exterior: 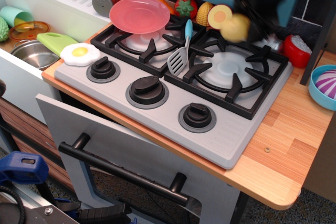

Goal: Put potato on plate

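The yellow-tan potato (235, 27) hangs in the air above the far edge of the right burner, blurred by motion. My black gripper (248, 18) is shut on the potato; its body rises out of the frame at the top right and is blurred too. The pink-red plate (139, 14) rests on the far side of the left burner grate, well to the left of the potato and apart from it.
A blue-handled spatula (181, 50) lies between the burners. A halved yellow fruit (219, 17), a strawberry (186, 7) and carrots sit behind the stove. A fried egg toy (80, 53) lies at left, a blue bowl (323, 85) at right, a red dish (295, 50) at back right.
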Controlling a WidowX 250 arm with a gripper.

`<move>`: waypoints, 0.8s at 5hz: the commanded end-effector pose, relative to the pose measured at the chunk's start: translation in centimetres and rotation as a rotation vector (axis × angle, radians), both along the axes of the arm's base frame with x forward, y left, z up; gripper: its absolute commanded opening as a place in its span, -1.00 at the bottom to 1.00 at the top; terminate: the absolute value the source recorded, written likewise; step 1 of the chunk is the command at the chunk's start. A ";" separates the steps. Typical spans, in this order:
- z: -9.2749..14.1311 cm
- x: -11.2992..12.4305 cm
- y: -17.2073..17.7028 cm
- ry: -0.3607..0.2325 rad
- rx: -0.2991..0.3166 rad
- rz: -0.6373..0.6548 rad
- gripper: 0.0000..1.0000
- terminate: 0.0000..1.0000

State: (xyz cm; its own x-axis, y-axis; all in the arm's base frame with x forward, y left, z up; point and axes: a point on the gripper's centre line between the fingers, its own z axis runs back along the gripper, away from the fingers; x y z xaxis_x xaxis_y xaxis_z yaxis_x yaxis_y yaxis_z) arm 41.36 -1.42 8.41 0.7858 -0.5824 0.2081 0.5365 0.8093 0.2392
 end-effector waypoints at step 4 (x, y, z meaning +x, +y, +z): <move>0.3 0.1 14.5 -0.042 0.046 -0.101 -1.00 -1.00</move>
State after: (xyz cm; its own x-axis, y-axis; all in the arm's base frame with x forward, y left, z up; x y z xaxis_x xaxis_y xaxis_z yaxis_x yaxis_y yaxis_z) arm 40.64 13.41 6.15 0.7268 -0.6574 0.1990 0.6132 0.7516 0.2431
